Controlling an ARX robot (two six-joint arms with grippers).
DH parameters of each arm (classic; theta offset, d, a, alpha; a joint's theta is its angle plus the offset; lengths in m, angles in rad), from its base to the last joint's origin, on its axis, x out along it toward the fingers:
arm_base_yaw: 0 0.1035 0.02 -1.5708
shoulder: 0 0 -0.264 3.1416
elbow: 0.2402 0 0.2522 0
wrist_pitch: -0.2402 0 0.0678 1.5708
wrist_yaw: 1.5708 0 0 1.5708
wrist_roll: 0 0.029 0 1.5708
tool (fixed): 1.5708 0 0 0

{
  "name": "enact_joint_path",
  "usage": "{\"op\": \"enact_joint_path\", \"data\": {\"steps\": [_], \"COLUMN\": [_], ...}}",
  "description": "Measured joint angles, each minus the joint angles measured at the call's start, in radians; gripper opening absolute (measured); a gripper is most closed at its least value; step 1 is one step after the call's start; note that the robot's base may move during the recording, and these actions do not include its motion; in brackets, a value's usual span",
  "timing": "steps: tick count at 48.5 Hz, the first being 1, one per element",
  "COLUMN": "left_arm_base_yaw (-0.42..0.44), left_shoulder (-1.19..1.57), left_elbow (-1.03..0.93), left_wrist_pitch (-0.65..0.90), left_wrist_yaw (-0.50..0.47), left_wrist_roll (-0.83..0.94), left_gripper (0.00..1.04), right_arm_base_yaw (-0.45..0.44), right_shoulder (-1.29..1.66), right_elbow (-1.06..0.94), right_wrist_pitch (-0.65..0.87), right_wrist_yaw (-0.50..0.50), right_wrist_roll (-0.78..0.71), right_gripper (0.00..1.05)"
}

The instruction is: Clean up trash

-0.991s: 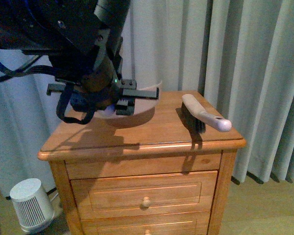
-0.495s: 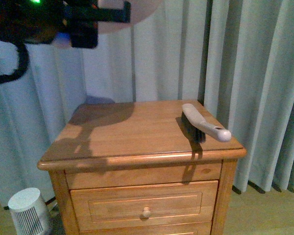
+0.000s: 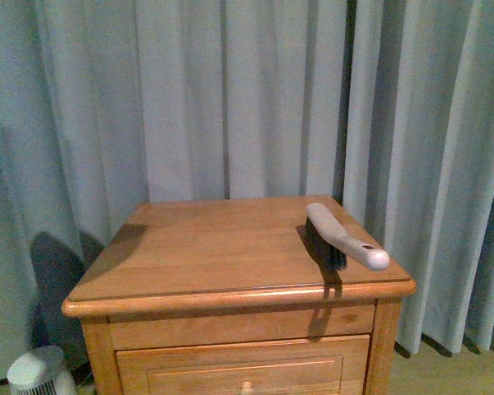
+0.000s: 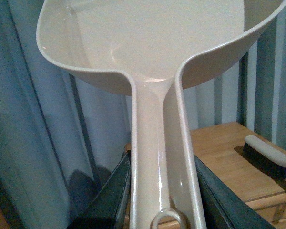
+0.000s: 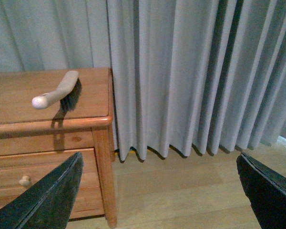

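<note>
No trash shows in any view. My left gripper [image 4: 159, 171] is shut on the long handle of the beige dustpan [image 4: 148, 38]. Its dark fingers [image 4: 112, 195] press the handle from both sides, and the pan's scoop is held up in front of the curtain. The inside of the scoop that shows is bare. My right gripper [image 5: 157, 191] is open, fingers [image 5: 43, 200] wide apart with nothing between them, above the wooden floor [image 5: 181, 186] beside the nightstand [image 5: 19, 102]. Neither arm appears in the front view.
A hand brush [image 3: 342, 234] with a white handle and dark bristles lies near the right edge of the nightstand's top [image 3: 214, 247]. Grey curtains [image 3: 230, 99] hang behind it. A small white fan [image 3: 37, 372] stands on the floor at its left.
My left arm with the dustpan has risen up and out of the front view. The nightstand sits lower in that view than before. The brush has not moved.
</note>
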Motion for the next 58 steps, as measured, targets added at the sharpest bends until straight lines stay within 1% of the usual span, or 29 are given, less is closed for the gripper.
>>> {"op": "enact_joint_path", "data": {"steps": [3,8,13,16,20,23,29,30,31,32,33,34,37,39,41,43,46,51,53,58], "left_arm_base_yaw": [0.069,0.272,0.489,0.569,0.628,0.646,0.652,0.652,0.652,0.652,0.652,0.652,0.653,0.653,0.653,0.653,0.653,0.653,0.653,0.653], "left_shoulder": [-0.098,-0.294,-0.424,-0.435,-0.439,-0.449,-0.453,-0.454,-0.454,-0.455,-0.456,-0.456,-0.456,-0.456,-0.456,-0.456,-0.457,-0.457,-0.457,-0.457], "left_elbow": [-0.04,-0.105,-0.159,-0.179,-0.218,-0.249,-0.263,-0.263,-0.263,-0.263,-0.263,-0.263,-0.263,-0.263,-0.263,-0.263,-0.263,-0.263,-0.263,-0.263], "left_wrist_pitch": [-0.043,-0.141,-0.189,-0.171,-0.15,-0.151,-0.156,-0.156,-0.156,-0.156,-0.156,-0.156,-0.156,-0.156,-0.156,-0.156,-0.156,-0.156,-0.156,-0.156], "left_wrist_yaw": [0.053,0.222,0.431,0.495,0.534,0.547,0.548,0.547,0.548,0.548,0.548,0.548,0.547,0.547,0.548,0.548,0.548,0.548,0.548,0.548], "left_wrist_roll": [-0.001,-0.021,-0.066,-0.091,-0.107,-0.111,-0.111,-0.111,-0.111,-0.111,-0.111,-0.111,-0.112,-0.111,-0.111,-0.111,-0.112,-0.112,-0.112,-0.112], "left_gripper": [0.29,0.29,0.29,0.29,0.29,0.29,0.29,0.29,0.29,0.29,0.29,0.29,0.29,0.29,0.29,0.29,0.29,0.29,0.29,0.29], "right_arm_base_yaw": [0.0,0.0,0.0,0.0,0.0,0.0,0.0,0.003,0.019,0.047,0.061,0.094,0.15,0.174,0.199,0.232,0.257,0.273,0.28,0.292], "right_shoulder": [0.0,0.0,0.0,0.0,0.0,0.0,0.0,0.001,0.008,0.02,0.027,0.048,0.112,0.177,0.277,0.411,0.544,0.746,0.841,1.009], "right_elbow": [0.0,0.0,0.0,0.0,0.0,0.0,0.0,0.0,-0.001,-0.001,0.0,0.0,0.003,0.013,0.039,0.096,0.181,0.336,0.42,0.581], "right_wrist_pitch": [0.0,0.0,0.0,0.0,0.0,0.0,0.0,0.002,0.018,0.045,0.06,0.086,0.111,0.121,0.147,0.174,0.179,0.175,0.151,0.108], "right_wrist_yaw": [0.0,0.0,0.0,0.0,0.0,0.0,0.0,0.017,0.054,0.15,0.193,0.28,0.41,0.45,0.449,0.414,0.367,0.307,0.277,0.24], "right_wrist_roll": [0.0,0.0,0.0,0.0,0.0,0.0,0.0,-0.006,-0.017,-0.037,-0.042,-0.056,-0.067,-0.062,-0.047,-0.022,0.011,0.058,0.082,0.116], "right_gripper": [0.97,0.97,0.97,0.97,0.97,0.97,0.97,0.97,0.97,0.97,0.97,0.97,0.97,0.97,0.97,0.97,0.97,0.97,0.97,0.97]}}
